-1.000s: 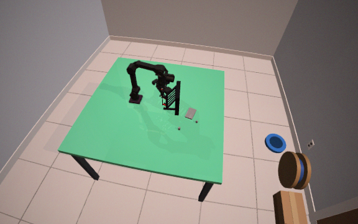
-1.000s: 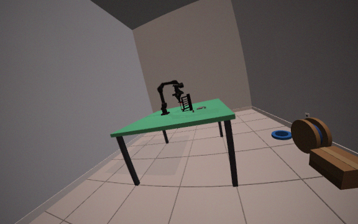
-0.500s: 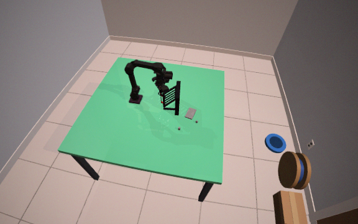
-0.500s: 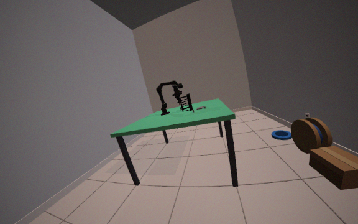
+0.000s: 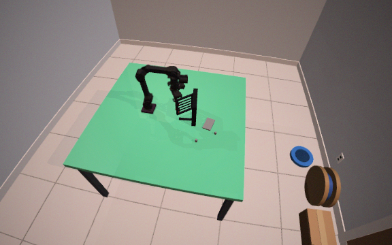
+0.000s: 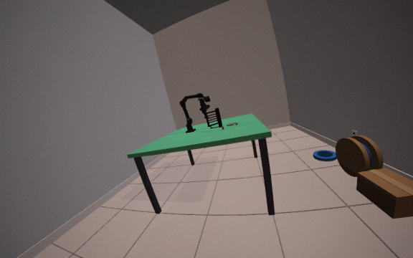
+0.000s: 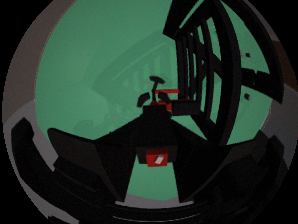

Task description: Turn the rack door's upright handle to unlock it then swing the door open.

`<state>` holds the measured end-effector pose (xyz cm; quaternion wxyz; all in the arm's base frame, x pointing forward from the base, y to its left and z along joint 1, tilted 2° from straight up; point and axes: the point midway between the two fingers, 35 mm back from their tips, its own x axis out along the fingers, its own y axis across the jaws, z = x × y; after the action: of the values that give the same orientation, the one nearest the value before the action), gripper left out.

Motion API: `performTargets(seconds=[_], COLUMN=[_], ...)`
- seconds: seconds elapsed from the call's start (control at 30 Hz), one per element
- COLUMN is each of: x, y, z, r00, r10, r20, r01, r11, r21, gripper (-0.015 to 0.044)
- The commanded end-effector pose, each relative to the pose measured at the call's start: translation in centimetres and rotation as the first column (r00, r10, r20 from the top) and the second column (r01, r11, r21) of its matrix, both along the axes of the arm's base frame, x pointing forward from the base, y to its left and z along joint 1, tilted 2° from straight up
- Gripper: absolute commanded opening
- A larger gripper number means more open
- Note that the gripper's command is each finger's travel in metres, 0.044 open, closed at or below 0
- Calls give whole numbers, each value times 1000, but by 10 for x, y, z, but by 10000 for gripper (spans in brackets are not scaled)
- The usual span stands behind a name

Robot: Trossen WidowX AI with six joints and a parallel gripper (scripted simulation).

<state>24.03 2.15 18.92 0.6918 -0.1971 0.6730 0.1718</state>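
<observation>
The black rack door with its slats stands swung out from the dark upright frame, towards the arm. It stands well open, but I cannot tell its exact angle. My gripper comes down from above at the door's free edge and is shut on the handle, a dark upright piece. Red parts show beside it in the wrist view. The fingers hide much of the handle, so its exact turn is unclear.
The green table carries a flat grey plate beyond the frame. Two small cubes lie nearby, one beside the plate and one nearer the table's front. A low dark bar juts from the frame's foot.
</observation>
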Motion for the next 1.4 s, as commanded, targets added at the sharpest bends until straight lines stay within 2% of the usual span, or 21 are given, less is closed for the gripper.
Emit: performTargets(seconds=[0.0,0.6,1.37], x=[-1,-6,-1], y=[7,42,84], z=[-1,-2,-3], r00=[997,947,816], r10=[-81,-320,-578], r20=[7,11,10], r01=[81,320,577], r11=[997,947,816], r21=[2,16,32], gripper=[15,15,15])
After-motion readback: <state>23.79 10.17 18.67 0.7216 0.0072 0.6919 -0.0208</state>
